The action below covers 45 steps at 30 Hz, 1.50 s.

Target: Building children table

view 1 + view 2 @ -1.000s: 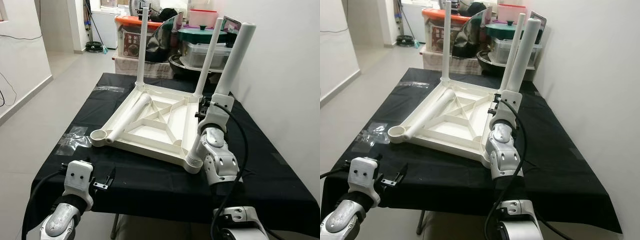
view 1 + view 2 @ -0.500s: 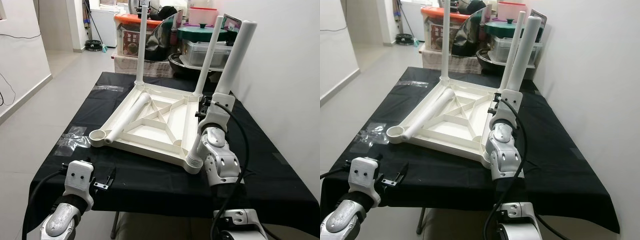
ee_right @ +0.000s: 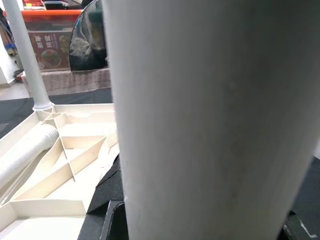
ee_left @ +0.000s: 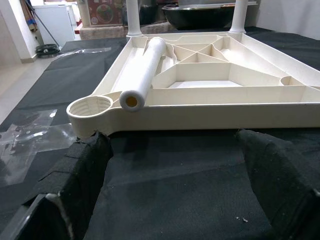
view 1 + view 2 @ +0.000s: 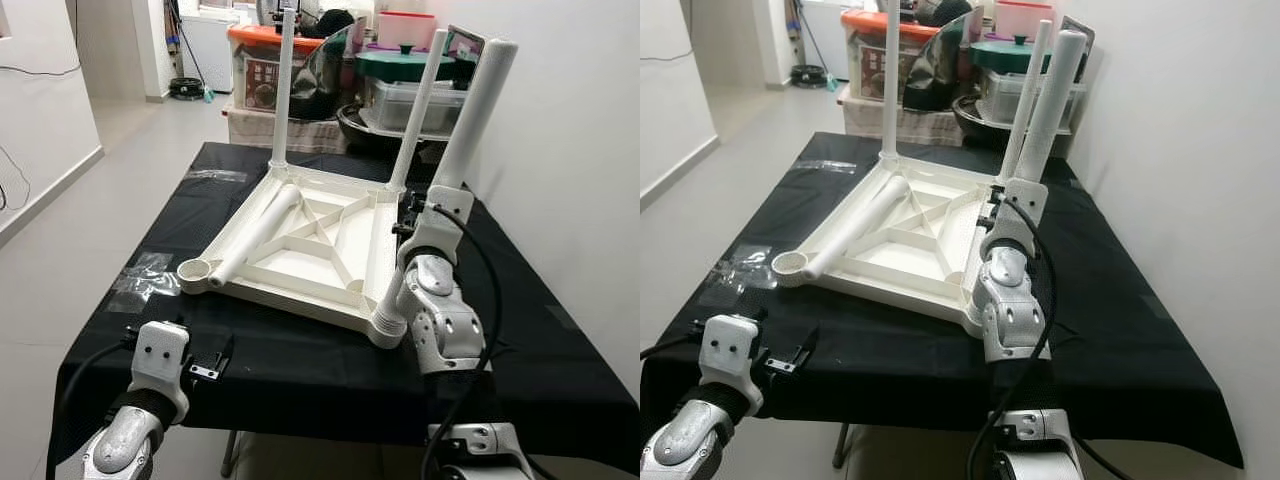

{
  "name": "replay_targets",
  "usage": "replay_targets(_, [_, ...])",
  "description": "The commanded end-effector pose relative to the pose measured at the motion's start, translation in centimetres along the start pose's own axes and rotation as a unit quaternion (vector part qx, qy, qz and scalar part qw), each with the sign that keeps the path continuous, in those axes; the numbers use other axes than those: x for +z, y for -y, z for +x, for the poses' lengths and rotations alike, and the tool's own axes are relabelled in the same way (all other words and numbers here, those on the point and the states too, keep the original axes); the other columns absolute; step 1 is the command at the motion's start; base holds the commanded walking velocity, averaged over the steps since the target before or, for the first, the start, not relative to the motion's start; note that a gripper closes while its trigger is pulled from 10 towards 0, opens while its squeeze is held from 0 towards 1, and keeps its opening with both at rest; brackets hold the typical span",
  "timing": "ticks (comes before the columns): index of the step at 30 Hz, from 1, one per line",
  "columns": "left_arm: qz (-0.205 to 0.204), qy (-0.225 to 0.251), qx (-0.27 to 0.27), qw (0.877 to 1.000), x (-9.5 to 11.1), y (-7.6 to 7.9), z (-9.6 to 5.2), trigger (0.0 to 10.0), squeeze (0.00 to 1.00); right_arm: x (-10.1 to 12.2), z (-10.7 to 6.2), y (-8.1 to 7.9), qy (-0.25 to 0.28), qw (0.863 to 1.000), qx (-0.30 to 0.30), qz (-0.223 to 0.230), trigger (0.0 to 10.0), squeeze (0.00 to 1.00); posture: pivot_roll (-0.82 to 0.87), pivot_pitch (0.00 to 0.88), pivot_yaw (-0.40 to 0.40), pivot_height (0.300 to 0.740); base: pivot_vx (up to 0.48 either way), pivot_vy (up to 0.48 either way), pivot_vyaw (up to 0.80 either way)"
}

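The inverted table top point(image 5: 300, 250) was found on the black-draped bench point(image 5: 560, 370), two far legs fitted. The near-right leg point(image 5: 455, 150) was clamped in the right gripper point(image 5: 408, 215), leaning right; cross-threading in its socket was judged possible. A loose leg point(image 5: 255, 232) lay across the frame. The left gripper point(image 4: 175, 175) was held spread apart, near-left.

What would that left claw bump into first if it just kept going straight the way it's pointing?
Probably the near edge of the upside-down white tabletop. The left gripper, fingers open, faces that edge across bare black cloth, with the loose leg and empty corner socket just off to one side.
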<state>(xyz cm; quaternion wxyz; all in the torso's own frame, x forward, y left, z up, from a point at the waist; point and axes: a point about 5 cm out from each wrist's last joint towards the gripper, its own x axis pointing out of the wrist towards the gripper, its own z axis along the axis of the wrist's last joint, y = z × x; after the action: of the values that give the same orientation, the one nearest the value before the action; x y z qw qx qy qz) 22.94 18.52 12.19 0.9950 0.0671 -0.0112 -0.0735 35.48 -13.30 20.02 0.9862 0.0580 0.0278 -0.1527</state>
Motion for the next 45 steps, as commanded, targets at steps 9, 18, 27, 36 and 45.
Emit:
replay_targets(9, [0.002,-0.001,-0.008,1.0,-0.2,0.3,0.1,10.0,0.0,-4.6,-0.1,1.6,-0.115,0.993,-0.022,-0.008,10.0,0.48,0.04,0.0,-0.099,0.74,0.0,0.0,0.0])
replay_targets(18, [0.004,-0.001,-0.009,1.0,-0.2,0.2,0.1,10.0,0.0,-3.7,-0.1,1.5,-0.101,0.995,-0.016,-0.002,10.0,1.0,0.04,0.0,-0.097,0.74,0.0,0.0,0.0])
replay_targets(27, [0.004,0.0,-0.012,1.0,-0.2,0.2,0.2,10.0,0.0,-1.4,-0.1,1.7,-0.06,0.998,0.01,0.005,10.0,1.0,0.03,0.0,-0.09,0.74,0.0,0.0,0.0])
replay_targets(36, [0.003,0.002,-0.015,1.0,-0.1,0.3,0.3,10.0,0.0,2.2,0.3,2.2,0.0,0.997,0.072,0.025,10.0,1.0,0.02,0.0,-0.086,0.74,0.0,0.0,0.0])
replay_targets(45, [0.003,0.005,-0.021,1.0,-0.2,0.4,0.7,10.0,0.0,5.1,3.4,4.6,0.042,0.989,0.144,-0.008,10.0,0.05,0.02,0.0,-0.08,0.74,0.0,0.0,0.0])
